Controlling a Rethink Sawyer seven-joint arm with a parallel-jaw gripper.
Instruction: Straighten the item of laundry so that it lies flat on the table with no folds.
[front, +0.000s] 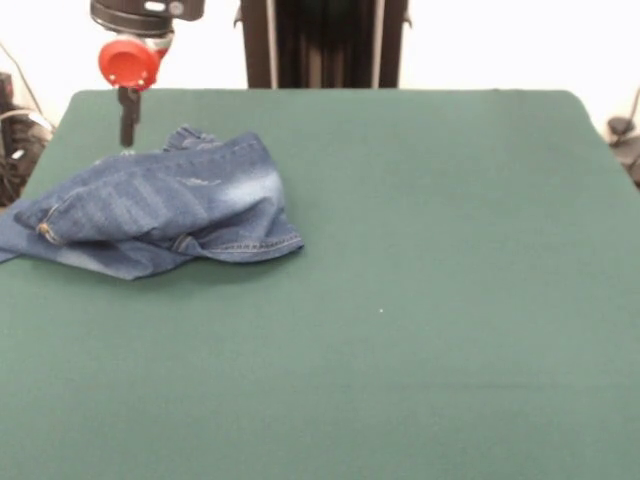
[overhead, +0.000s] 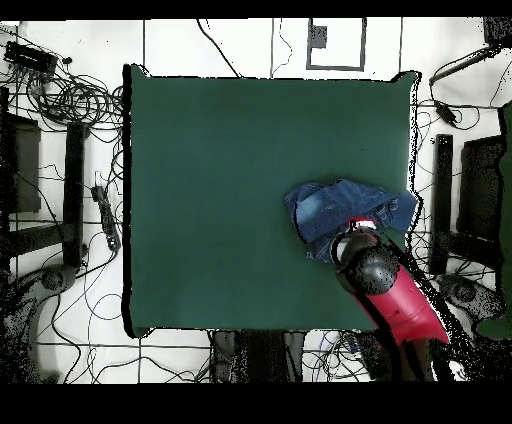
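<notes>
The item of laundry (front: 165, 205), blue denim jeans with faded patches, lies bunched and folded over itself near the far left of the green table (front: 400, 330). One end reaches the table's left edge. My gripper (front: 128, 125) hangs below a red cap just behind the heap's far edge, close to the cloth; whether it touches cannot be made out. In the overhead view the jeans (overhead: 340, 205) sit by the table's (overhead: 220, 200) right edge, and the red and black arm (overhead: 395, 295) covers their near side.
Broad green cloth stretches to the right of and in front of the jeans in the front view. Cables (overhead: 70, 100) and black stands (overhead: 440, 190) crowd the floor around the table in the overhead view.
</notes>
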